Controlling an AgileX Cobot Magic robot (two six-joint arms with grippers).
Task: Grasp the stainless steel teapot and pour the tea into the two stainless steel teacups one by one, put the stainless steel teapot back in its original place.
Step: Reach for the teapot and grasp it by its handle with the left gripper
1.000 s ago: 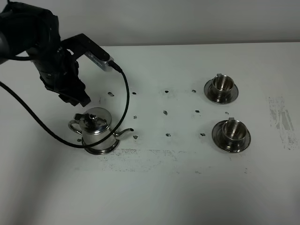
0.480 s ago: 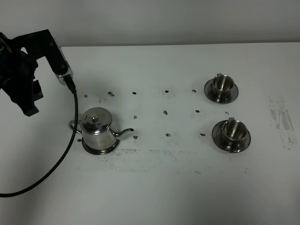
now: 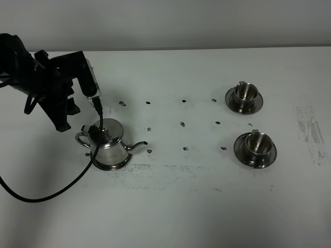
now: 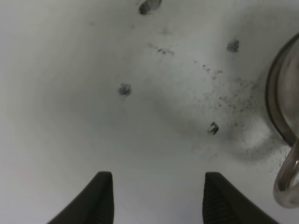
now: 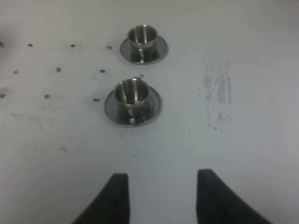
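The stainless steel teapot (image 3: 108, 148) stands upright on the white table (image 3: 181, 206) at the left, lid on and spout toward the right. Its rim and loop handle (image 4: 286, 183) show at the edge of the left wrist view. My left gripper (image 3: 63, 123) (image 4: 156, 200) hovers just left of the pot's handle side, open, with only bare table between its fingers. The two stainless steel teacups (image 3: 245, 92) (image 3: 257, 144) sit on saucers at the right, also in the right wrist view (image 5: 142, 36) (image 5: 131, 93). My right gripper (image 5: 161, 200) is open and empty, short of the nearer cup. The tea is hidden.
A black cable (image 3: 77, 178) from the left arm drapes across the teapot's handle side and loops onto the table in front. Small dark marks (image 3: 182, 124) dot the middle of the table, and a grey smudge (image 3: 309, 129) lies at the right.
The left arm swung out to the far left, then came back and now stands close beside the teapot's handle side. Teapot and cups have not moved.
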